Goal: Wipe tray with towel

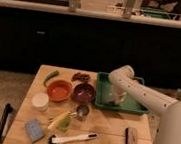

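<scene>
**Green tray under the gripper: the wipe is on**

Green plastic is what matters here: the tray sits at about two o'clock on the wooden table, shallow, rectangular, with a raised rim. The white arm curves in from four o'clock and drops its gripper into the tray's left half, around nine o'clock from the tray's centre. The pale shape there is the gripper's own wrist; I can't make out the towel in the tray. Whether the gripper is clamped on the towel or just bearing down, I cannot tell; it is too hard to see in there.

My call is that we're mid-wipe, though no cloth shows on the surface. The right half of the tray, out towards three o'clock, looks like the ground left to cover. The next move calls for a flat sweep across the floor, with steady downward pressure so the limp cloth drags rather than rolls. It needs to stop short of the rim (a light tray like that could slide on smooth wood).

Almost everything else stands clear to the left. At ten o'clock are a glossy orange bowl and a dark red bowl, the red one just beside the tray's left wall. A slim green pepper lies at eleven. Down at seven lie a blue sponge and a white-handled brush. A small metal cup glints near the table's centre.
</scene>
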Robot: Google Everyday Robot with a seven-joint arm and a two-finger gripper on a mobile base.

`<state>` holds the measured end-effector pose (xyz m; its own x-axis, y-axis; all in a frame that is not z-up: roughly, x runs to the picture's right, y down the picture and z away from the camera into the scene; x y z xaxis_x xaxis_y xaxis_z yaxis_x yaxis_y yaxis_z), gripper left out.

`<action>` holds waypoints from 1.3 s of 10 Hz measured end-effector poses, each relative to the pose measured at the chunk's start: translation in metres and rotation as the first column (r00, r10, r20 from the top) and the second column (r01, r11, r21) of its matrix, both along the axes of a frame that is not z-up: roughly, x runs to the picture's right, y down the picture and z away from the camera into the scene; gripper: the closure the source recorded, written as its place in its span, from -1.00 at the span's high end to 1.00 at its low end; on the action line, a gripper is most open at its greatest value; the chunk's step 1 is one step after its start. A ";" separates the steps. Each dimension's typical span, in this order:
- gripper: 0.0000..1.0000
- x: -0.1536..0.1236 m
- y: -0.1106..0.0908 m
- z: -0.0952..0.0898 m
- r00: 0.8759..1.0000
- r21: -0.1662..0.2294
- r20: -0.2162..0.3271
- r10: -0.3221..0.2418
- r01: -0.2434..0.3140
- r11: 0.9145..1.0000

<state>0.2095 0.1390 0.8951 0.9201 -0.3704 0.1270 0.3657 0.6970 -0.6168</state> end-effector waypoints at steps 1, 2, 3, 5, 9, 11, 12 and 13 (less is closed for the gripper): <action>-1.00 0.008 0.005 -0.006 1.000 -0.016 -0.001 -0.009 0.009 1.000; -1.00 0.023 0.006 -0.009 1.000 -0.026 -0.013 -0.008 0.008 1.000; -1.00 0.040 0.005 -0.009 0.999 -0.029 -0.038 0.006 -0.007 1.000; -1.00 0.063 -0.004 -0.006 0.994 -0.007 -0.094 0.049 -0.050 0.999; -1.00 0.090 -0.032 0.004 0.962 0.094 -0.179 0.205 -0.191 0.977; -1.00 0.079 -0.044 0.017 0.955 0.118 -0.169 0.242 -0.224 0.967; -1.00 0.072 -0.047 0.023 0.955 0.119 -0.163 0.249 -0.232 0.965; -1.00 0.066 -0.048 0.028 0.955 0.117 -0.157 0.250 -0.233 0.965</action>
